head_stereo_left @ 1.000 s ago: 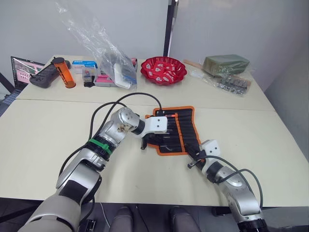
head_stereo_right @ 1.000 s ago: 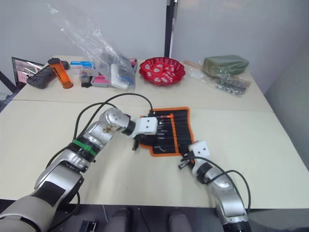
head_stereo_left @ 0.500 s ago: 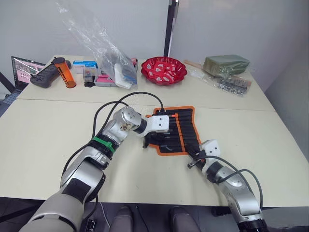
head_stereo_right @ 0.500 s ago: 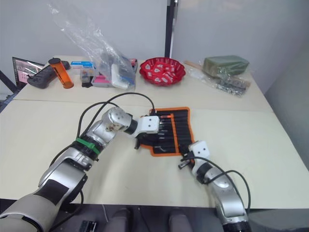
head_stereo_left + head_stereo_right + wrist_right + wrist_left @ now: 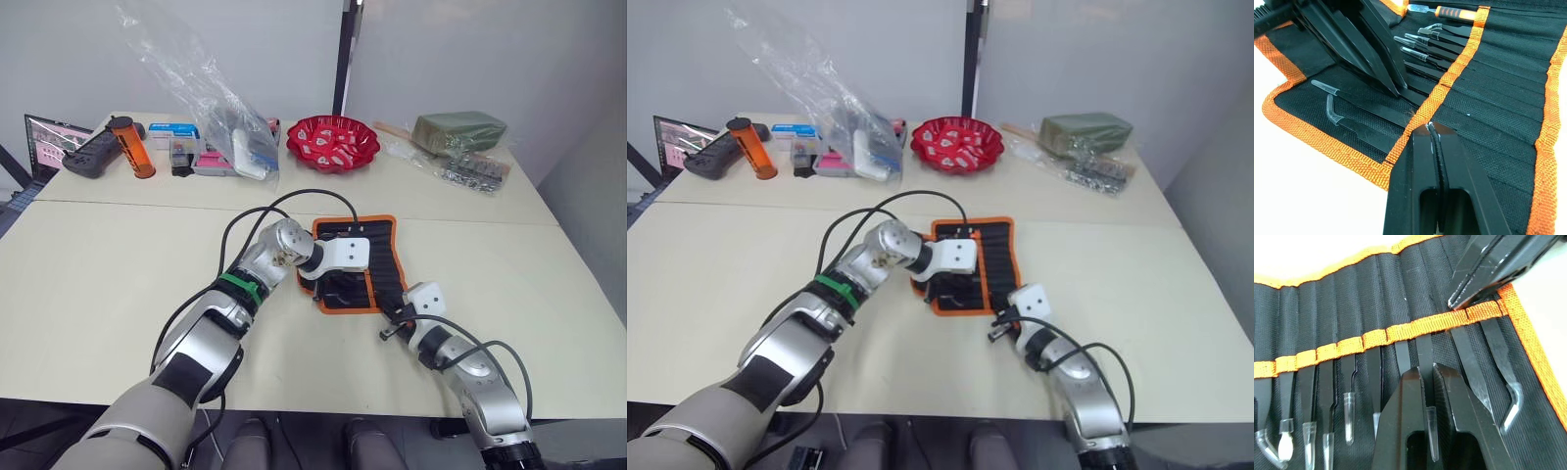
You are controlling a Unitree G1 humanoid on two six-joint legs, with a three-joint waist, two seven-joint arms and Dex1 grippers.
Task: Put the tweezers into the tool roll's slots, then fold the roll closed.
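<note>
**A:** Black fabric, orange edging: the tool roll (image 5: 377, 257) lies unrolled at mid-table, tweezers (image 5: 1469, 367) seated in the slots (image 5: 1376, 340) under the orange band. Left gripper (image 5: 1426, 382)?

**B:** Down on the roll's near-left part. Jaws narrow, nearly together, with one tweezer shank running up between the fingertips. Whether they actually pinch it, I cannot tell.

**A:** Right gripper (image 5: 1431, 134)?

**B:** At the roll's near-right corner, fingers pressed together with only a hairline gap, tips at the orange band. Nothing between them.

**A:** Background entries?

**B:** Orange bottle (image 5: 130, 147) far left, clear plastic bag (image 5: 211, 108), red bowl (image 5: 331, 142) behind the roll.
</note>
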